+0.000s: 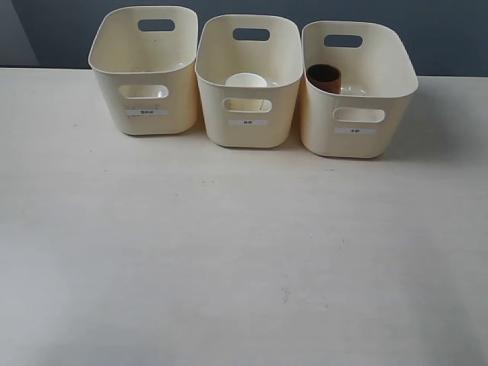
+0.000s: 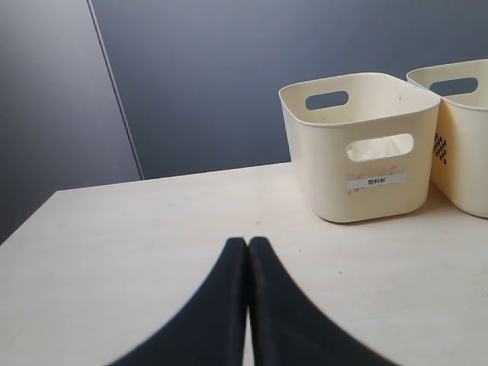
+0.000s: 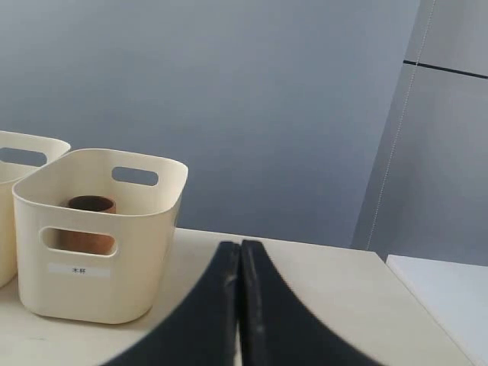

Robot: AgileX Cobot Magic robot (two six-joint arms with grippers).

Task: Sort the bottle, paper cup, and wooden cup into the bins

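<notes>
Three matching cream bins stand in a row along the far edge of the desk (image 1: pixel 229 252), at roughly eleven, twelve and one o'clock in the exterior view: the left bin (image 1: pixel 145 72), the middle bin (image 1: pixel 249 80) and the right bin (image 1: pixel 354 88). One paper cup (image 1: pixel 245 80) sits inside the middle bin, and one wooden cup (image 1: pixel 324 78) stands upright inside the right bin, toward its nine o'clock wall. The bottle cannot be made out for certain; only a faint clear shape shows through the left bin's front handle cut-out. The left gripper (image 2: pixel 248 244) and the right gripper (image 3: pixel 239 248) each have their jaws pressed together, holding nothing. Both sit low over the desk, each facing its own outer bin, well apart from it. No loose item lies between jaws and bins, so the sorting looks complete.
</notes>
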